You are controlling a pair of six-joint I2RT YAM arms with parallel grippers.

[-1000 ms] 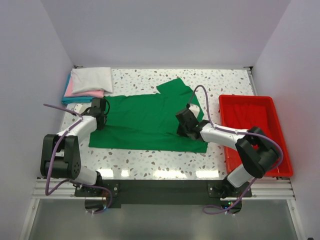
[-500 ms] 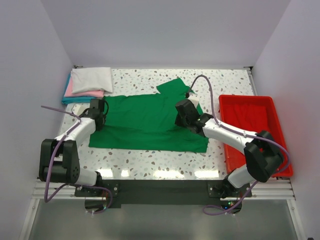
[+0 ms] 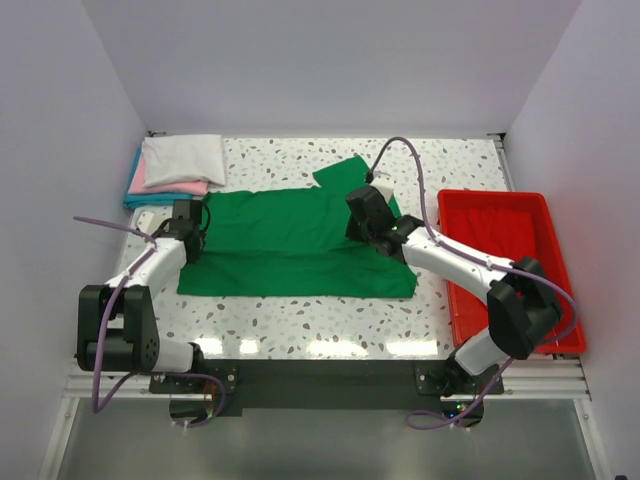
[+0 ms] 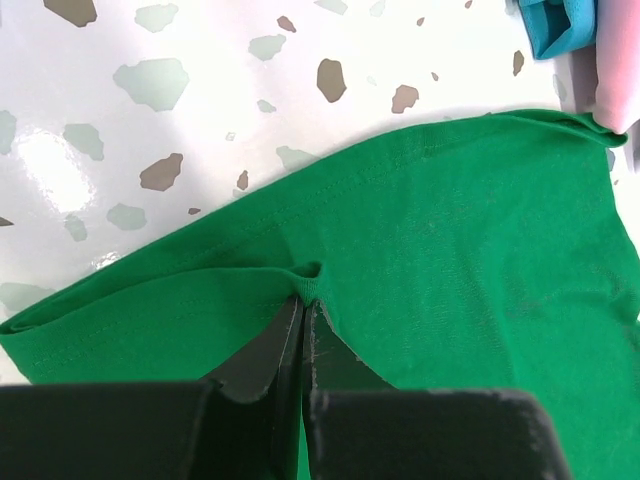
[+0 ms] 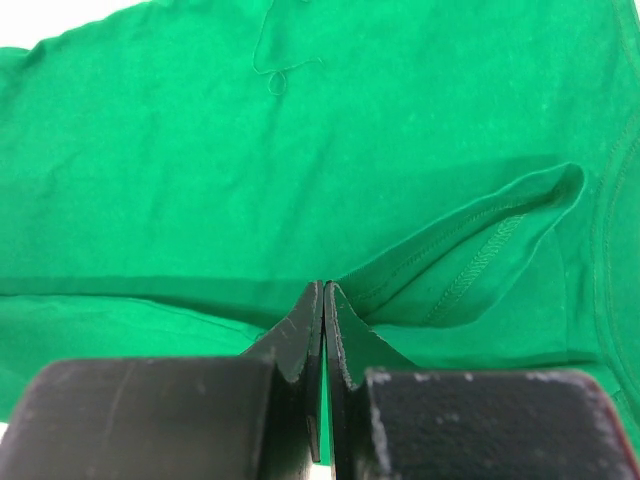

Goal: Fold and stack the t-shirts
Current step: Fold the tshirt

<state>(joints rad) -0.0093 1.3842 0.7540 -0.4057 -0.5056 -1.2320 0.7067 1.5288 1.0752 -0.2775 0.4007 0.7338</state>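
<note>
The green t-shirt (image 3: 290, 245) lies spread across the middle of the speckled table (image 3: 450, 165), with one sleeve poking out toward 1 o'clock. The left gripper (image 3: 192, 222) sits at the shirt's 9 o'clock edge. In the left wrist view its jaws are pressed together on a small raised pucker of the green cloth, just inside the hem - the left gripper (image 4: 303, 300) has the shirt pinched. The right gripper (image 3: 358, 222) is over the shirt's 2 o'clock corner, beside the sleeve. In the right wrist view the right gripper (image 5: 324, 292) is likewise closed tight, and a folded flap of the green fabric meets its tips.

At 10 o'clock on the table is a stack of folded shirts: a white t-shirt (image 3: 183, 157) on top, a pink t-shirt (image 3: 172, 186) under it and a teal t-shirt (image 3: 138, 196) at the bottom. The stack nearly touches the green shirt's far left corner. A red tray (image 3: 495, 195) stands at 3 o'clock.
</note>
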